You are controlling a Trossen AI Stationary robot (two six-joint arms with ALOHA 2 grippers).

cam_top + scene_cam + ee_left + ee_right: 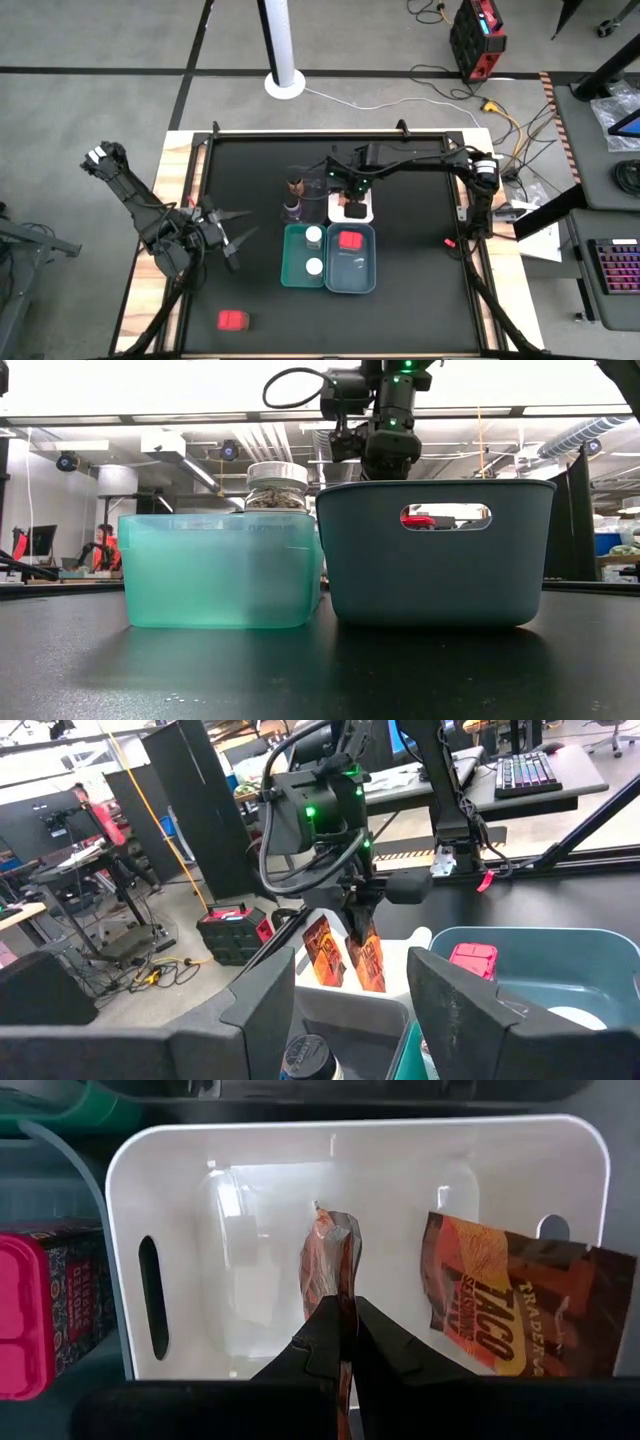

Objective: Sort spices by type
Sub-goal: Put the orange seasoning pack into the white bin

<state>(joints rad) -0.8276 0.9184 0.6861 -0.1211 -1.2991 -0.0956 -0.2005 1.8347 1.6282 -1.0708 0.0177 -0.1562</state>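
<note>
My right gripper (350,192) hangs over the white tray (366,212), shut on an orange-red packet (330,1265). The second packet (515,1315) leans against that tray's wall. Two white-capped jars (314,236) (314,266) stand in the teal tray (290,262), and one red box (350,240) lies in the grey-blue tray (352,278). The other red box (232,320) lies on the table near its near-left corner. The brown-capped bottle (295,185) and the purple bottle (292,209) stand in a clear tray. My left gripper (238,228) waits open, left of the trays. My right gripper pinches the packet by its upper end (360,923) between the two fingers, coming from above and pointing down. The packet hangs upright below the fingers, its lower end (326,1225) inside the white tray. Whether that end touches the tray floor I cannot tell.
The trays sit close together at mid-table, the teal tray (220,570) and grey-blue tray (435,555) side by side nearest the near edge. Bare black table lies left of them and along the near edge. A person (103,547) stands far off in the room.
</note>
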